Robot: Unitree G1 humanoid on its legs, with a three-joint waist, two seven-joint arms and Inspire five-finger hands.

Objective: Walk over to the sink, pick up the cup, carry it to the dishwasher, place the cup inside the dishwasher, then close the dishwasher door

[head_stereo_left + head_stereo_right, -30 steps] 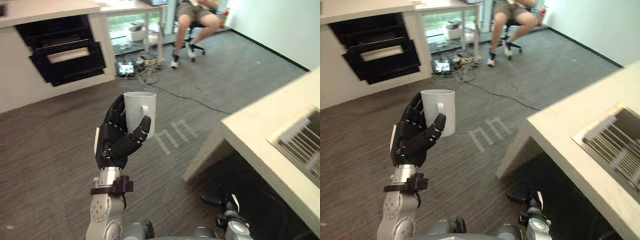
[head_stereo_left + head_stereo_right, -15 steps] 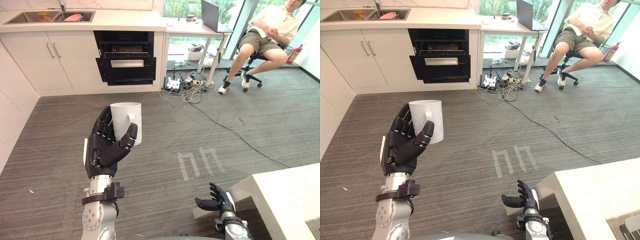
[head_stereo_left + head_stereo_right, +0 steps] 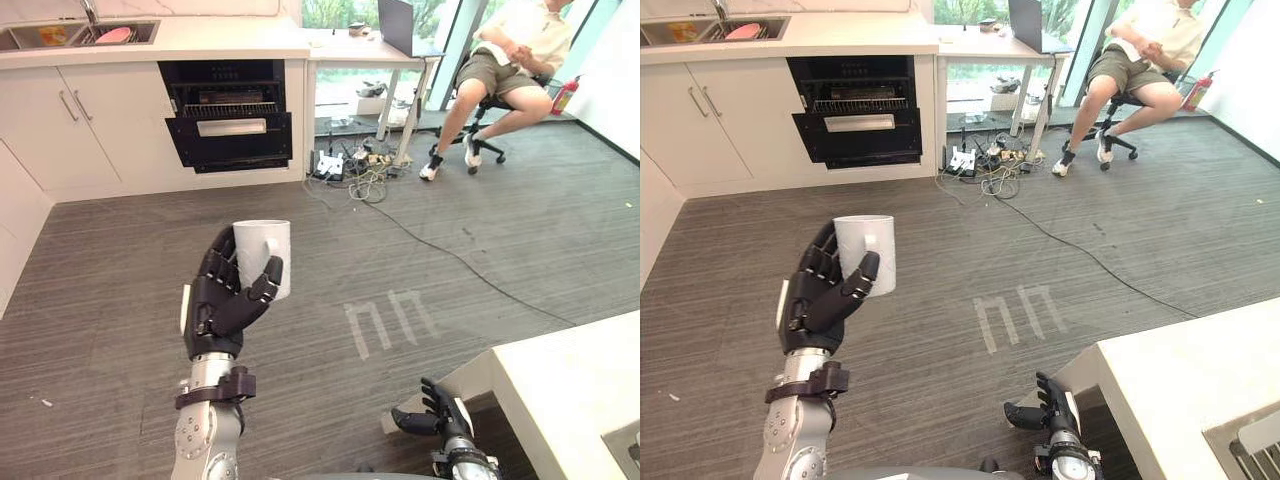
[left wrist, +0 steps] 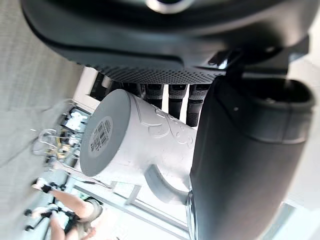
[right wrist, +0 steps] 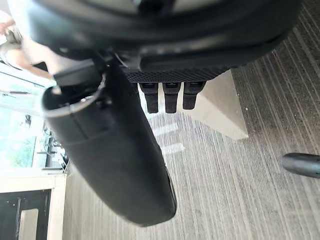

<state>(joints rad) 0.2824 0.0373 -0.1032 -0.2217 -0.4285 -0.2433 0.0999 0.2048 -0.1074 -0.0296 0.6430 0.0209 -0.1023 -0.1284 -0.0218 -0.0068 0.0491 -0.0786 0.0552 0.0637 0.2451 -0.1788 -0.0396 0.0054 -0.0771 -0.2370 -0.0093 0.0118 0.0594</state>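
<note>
Left hand (image 3: 225, 300) grips the white cup (image 3: 262, 255); right hand (image 3: 432, 415) hangs loose and empty. If I shake while walking to the dishwasher (image 3: 225, 110), it may slip and fall.

White handled cup (image 3: 262, 255) — upright, aloft in the fingers (image 3: 222, 264) of the left hand (image 3: 215, 310)
</note>
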